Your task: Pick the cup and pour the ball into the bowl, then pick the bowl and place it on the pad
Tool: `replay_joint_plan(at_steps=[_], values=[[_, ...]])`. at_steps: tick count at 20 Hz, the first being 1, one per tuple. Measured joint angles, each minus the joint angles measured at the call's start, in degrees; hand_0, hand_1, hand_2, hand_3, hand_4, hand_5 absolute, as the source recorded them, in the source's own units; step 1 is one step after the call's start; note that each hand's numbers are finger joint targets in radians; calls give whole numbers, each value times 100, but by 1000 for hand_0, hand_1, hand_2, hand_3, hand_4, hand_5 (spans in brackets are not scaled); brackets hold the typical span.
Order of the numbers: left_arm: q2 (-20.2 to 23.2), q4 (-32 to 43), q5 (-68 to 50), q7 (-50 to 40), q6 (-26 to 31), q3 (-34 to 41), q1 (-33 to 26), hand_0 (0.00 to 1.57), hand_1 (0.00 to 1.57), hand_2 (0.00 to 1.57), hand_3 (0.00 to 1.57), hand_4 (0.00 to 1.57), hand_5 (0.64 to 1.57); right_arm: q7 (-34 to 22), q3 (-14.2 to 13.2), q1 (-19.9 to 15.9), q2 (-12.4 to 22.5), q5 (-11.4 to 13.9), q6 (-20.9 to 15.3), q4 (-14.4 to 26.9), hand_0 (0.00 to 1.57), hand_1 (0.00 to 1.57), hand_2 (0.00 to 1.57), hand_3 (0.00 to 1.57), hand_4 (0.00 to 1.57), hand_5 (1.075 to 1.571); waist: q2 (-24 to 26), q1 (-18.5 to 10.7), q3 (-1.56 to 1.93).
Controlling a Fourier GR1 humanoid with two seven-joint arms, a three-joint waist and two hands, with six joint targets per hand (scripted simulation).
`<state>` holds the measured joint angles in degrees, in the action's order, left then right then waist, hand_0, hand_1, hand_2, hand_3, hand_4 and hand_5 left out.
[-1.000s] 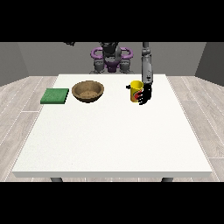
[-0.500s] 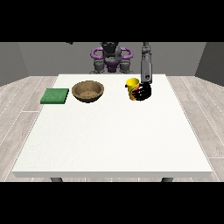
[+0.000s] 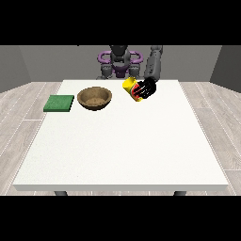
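A yellow cup (image 3: 132,87) with a red band hangs above the table, tilted with its mouth towards the view's left. The black hand at the view's right (image 3: 146,88) has its fingers curled round the cup. A brown wooden bowl (image 3: 95,99) stands on the table to the left of the cup, apart from it. Further left lies a flat green pad (image 3: 59,103). No ball shows; the cup's inside is hidden. The other hand is out of sight.
The white table (image 3: 122,141) stretches wide towards the camera. The robot's torso (image 3: 120,61) stands behind the far edge. Grey wood floor surrounds the table.
The hand has lifted the cup off the table and carried it left towards the bowl, tipping it from upright to a leftward tilt.
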<state>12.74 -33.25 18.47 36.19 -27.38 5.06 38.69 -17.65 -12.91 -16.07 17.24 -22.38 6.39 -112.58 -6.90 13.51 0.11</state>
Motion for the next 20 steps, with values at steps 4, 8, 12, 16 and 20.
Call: replay_joint_plan(at_steps=[4,8,12,16,20], values=[[-66,229,758,-808,-844,-407,407,1411,1411,1571,1571,940,1564,34,148,-60,-78,51,25,87,0,0,0,0,298,1562,-2,149,-1],[-85,470,1307,-1520,-1294,-652,827,1411,1411,1571,1571,940,1564,119,124,-137,-56,16,110,158,0,0,0,0,332,1563,-91,245,-4],[-106,728,1873,-2117,-1746,-901,1125,1371,1371,1571,1571,844,1565,224,130,-177,-69,35,170,245,0,0,0,0,337,1563,-191,287,-5],[39,1094,2669,-2745,-2124,-1322,1442,1353,1353,1571,1571,842,1550,214,132,-308,-64,2,185,403,0,0,0,0,360,1564,-159,317,-2],[-110,1562,3658,-3557,-2196,-1983,1783,1343,1343,1501,1531,933,1509,162,215,-431,-112,133,85,682,0,0,0,0,365,1565,94,217,2]])
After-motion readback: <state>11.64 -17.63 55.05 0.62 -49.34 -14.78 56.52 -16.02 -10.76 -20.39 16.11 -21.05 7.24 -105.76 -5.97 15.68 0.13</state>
